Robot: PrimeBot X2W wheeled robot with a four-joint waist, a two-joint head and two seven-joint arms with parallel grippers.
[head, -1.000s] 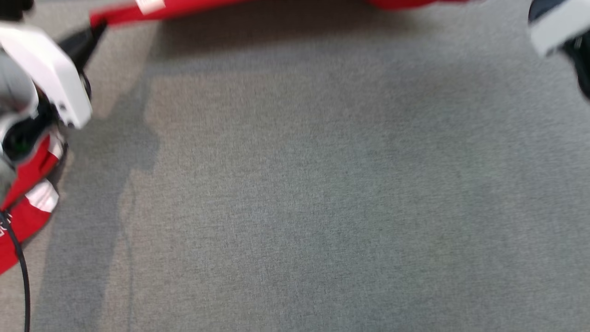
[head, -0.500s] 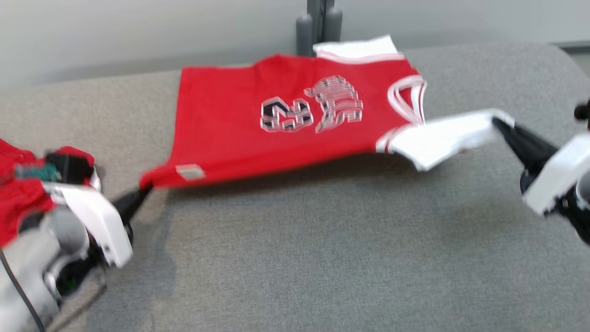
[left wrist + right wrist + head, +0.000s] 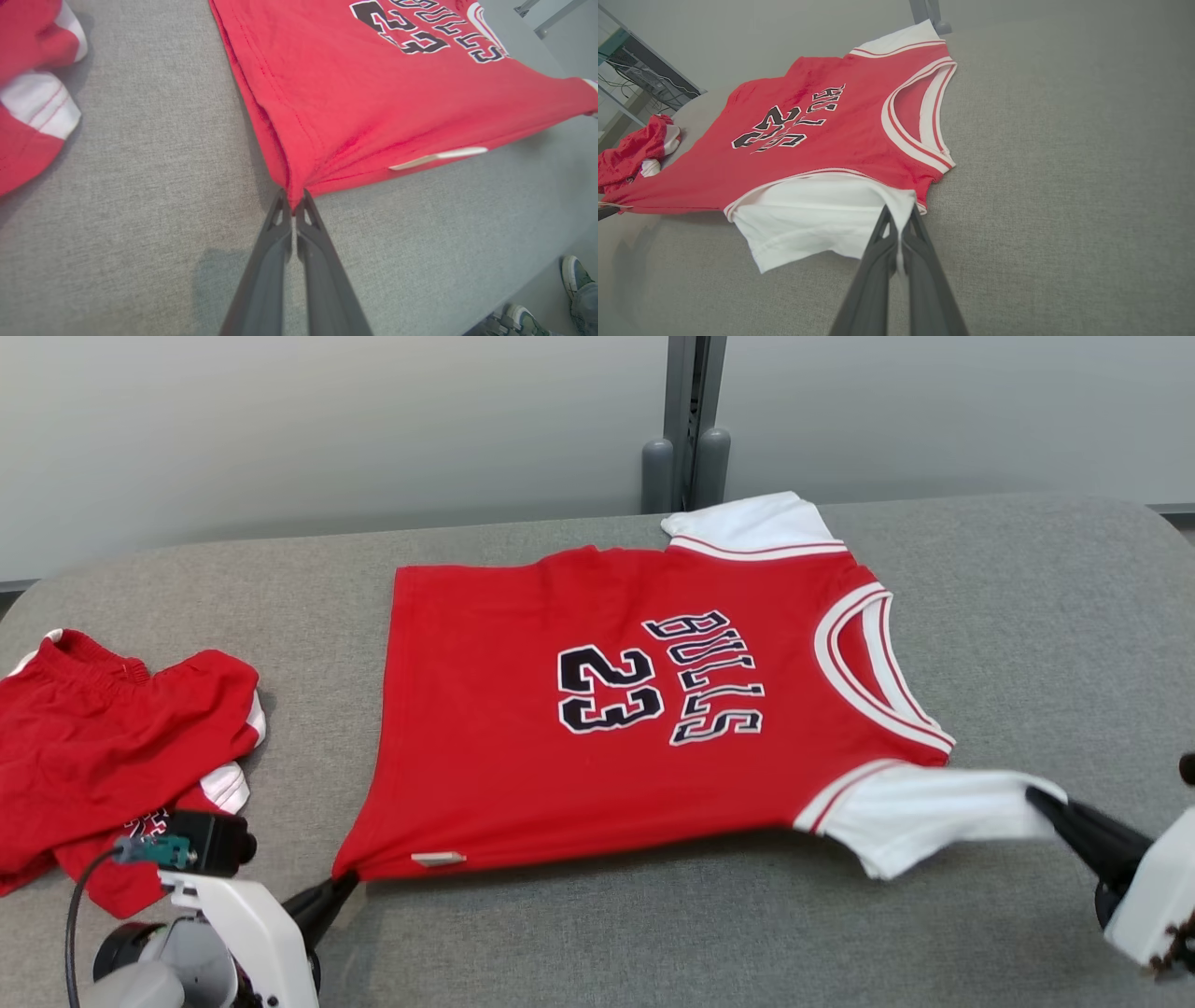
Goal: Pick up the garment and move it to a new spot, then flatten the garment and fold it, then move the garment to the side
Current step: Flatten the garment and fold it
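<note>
- The head camera has tilted up since a second ago, so the red jersey (image 3: 607,709) now sits mid-frame, spread on the grey table (image 3: 653,933).
- At lower left, the left gripper (image 3: 347,880) is clamped on its hem corner.
- At lower right, the right gripper (image 3: 1034,793) pinches the white sleeve; the near edge seems lifted.

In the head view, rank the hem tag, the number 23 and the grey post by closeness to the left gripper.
1. Tag, on the shirt hem beside the left gripper.
2. Number 23, mid-chest.
3. Grey post, at the back.
</note>
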